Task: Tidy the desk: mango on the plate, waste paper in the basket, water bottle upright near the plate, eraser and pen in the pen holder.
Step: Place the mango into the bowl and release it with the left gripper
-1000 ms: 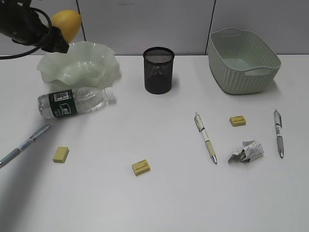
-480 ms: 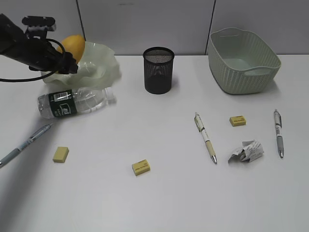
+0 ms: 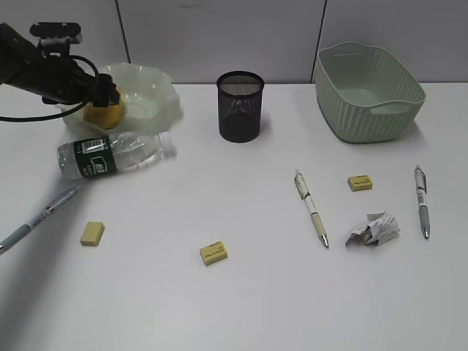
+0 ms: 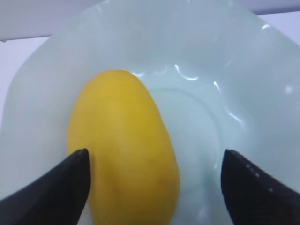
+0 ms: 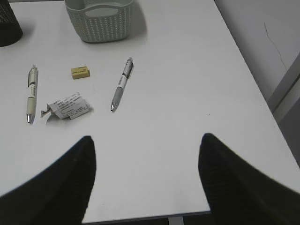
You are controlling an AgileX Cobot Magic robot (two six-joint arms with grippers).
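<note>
One item placed: mango (image 4: 124, 150) lying in plate (image 4: 243, 75), left gripper (image 4: 152, 180) spread wide beside it, right gripper (image 5: 145, 176) empty and open; bottle (image 3: 113, 155) lying flat, paper (image 3: 374, 229), pens, erasers outstanding

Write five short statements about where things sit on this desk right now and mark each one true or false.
1. The mango lies in the plate. True.
2. The water bottle stands upright. False: it lies on its side in front of the plate.
3. The waste paper is in the basket. False: it lies on the desk, between two pens.
4. The left gripper has open jaws with a gap to the right of the mango. True.
5. The pen holder lies tipped over. False: it stands upright between plate and basket.
</note>
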